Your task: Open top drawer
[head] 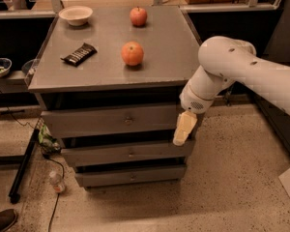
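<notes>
Pale gripper, empty, whether open or closed impossible to tell, hangs at the right end of the top drawer, the uppermost front, well right of its knob, so pulling from here risks missing the knob.

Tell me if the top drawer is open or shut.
Shut, apparently: the top drawer sits under the tabletop, no interior showing. The tool hangs at its right end, off the knob.
</notes>
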`<state>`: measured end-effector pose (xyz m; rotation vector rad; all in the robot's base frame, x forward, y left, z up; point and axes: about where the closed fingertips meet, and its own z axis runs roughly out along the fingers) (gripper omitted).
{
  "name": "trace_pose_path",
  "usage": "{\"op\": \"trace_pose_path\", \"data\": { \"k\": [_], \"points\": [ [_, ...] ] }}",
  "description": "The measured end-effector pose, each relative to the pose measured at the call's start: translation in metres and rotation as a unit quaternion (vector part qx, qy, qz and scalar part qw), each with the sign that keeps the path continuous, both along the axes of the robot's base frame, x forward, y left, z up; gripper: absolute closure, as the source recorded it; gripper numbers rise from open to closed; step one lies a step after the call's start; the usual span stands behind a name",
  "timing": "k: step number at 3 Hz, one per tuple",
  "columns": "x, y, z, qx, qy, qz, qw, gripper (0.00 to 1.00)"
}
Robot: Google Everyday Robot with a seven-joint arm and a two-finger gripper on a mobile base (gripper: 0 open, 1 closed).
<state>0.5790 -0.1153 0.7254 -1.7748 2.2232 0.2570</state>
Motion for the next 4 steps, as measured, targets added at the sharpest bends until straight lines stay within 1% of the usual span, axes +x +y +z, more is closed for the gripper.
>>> {"op": "trace_pose_path", "data": {
  "k": [1,2,3,4],
  "points": [
    [0.000,0.000,0.000,0.000,0.000,0.000,1.0000,0.00],
    [0.010,0.000,-0.006,-0.004,-0.003,-0.012,0.9999,0.00],
    [0.022,0.004,-0.010,-0.003,-0.005,-0.018,0.9998,0.00],
    [0.037,0.011,-0.017,0.007,0.002,-0.020,0.9998,0.00]
  ]
}}
